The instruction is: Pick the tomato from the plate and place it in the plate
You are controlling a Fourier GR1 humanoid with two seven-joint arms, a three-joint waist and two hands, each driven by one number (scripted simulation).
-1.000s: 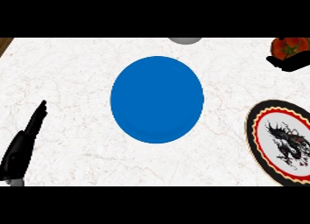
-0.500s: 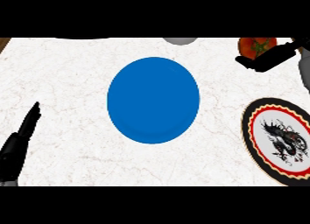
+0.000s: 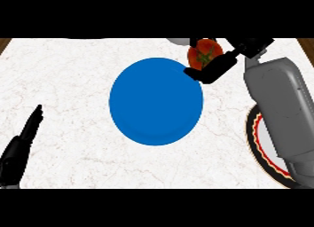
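A red tomato (image 3: 204, 52) with a green stem star is held in my right hand (image 3: 220, 66), whose black fingers curl round it just past the upper right rim of the plain blue plate (image 3: 156, 101). The grey right forearm reaches up from the lower right and covers most of the patterned plate (image 3: 259, 139), which has a red, cream and black rim. My left hand (image 3: 17, 153) rests at the lower left with straight fingers, holding nothing.
The white marble counter (image 3: 68, 80) ends in a wooden strip at the far left and far right. A small grey round object (image 3: 178, 41) peeks in at the top edge beside the tomato.
My right hand has carried the tomato leftward from the top right corner to the blue plate's upper right rim. The forearm now covers the patterned plate. The left hand has barely shifted.
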